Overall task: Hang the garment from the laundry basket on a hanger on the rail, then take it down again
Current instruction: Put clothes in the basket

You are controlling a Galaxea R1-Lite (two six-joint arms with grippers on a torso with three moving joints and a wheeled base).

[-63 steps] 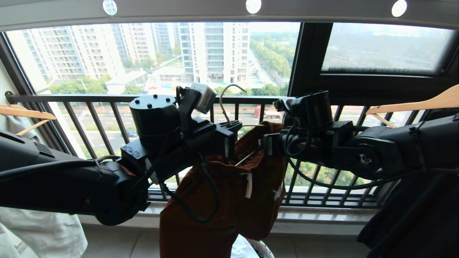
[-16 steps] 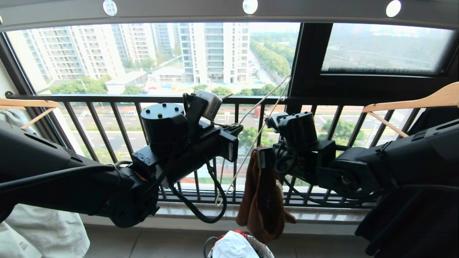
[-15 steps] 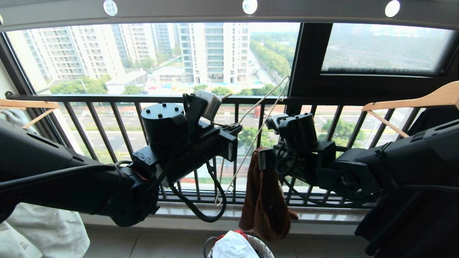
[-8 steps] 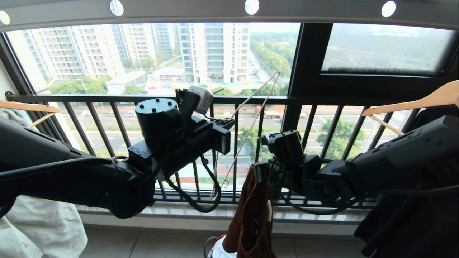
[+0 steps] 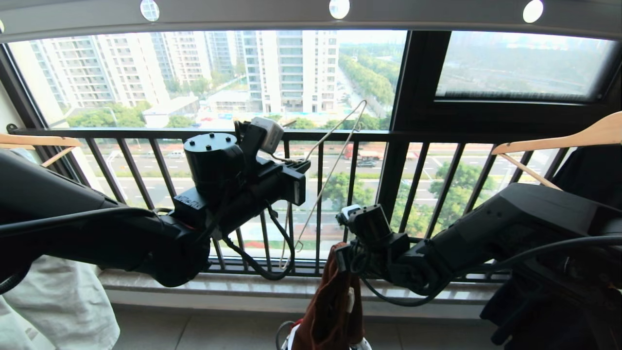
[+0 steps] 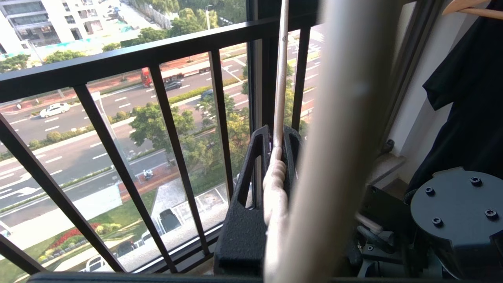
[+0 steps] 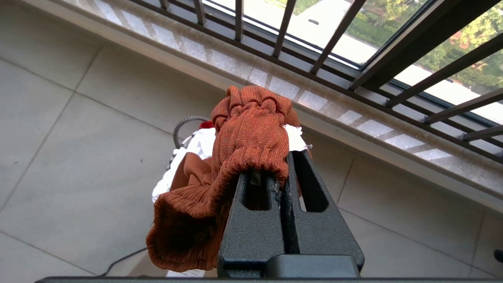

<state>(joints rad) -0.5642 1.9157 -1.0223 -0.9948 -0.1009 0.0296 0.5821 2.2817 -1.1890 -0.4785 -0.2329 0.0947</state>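
Note:
The rust-brown garment (image 5: 335, 301) dangles from my right gripper (image 5: 341, 253), which is shut on its ribbed waistband (image 7: 243, 129) low at the centre. Its lower end hangs over the laundry basket (image 5: 281, 335), whose dark rim (image 7: 184, 122) shows on the floor below. My left gripper (image 5: 302, 171) is higher, in front of the railing, and is shut on the twisted neck of the cream wire hanger (image 5: 335, 146). The hanger is bare, tilted and off the rail (image 5: 243, 14), which runs overhead. In the left wrist view the hanger's wire (image 6: 281, 78) rises between the shut fingers of the left gripper (image 6: 277, 135).
A black railing (image 5: 146, 133) of vertical bars stands just beyond both arms. Wooden hangers hang at the far left (image 5: 39, 142) with a pale garment (image 5: 58, 301) and at the far right (image 5: 559, 141) with a black garment (image 5: 559, 301). White cloth (image 7: 200, 145) lies in the basket.
The garment, earlier draped on the hanger, is off it. Over the last second my right gripper has sunk toward the basket with the garment. The left gripper and hanger have shifted slightly left.

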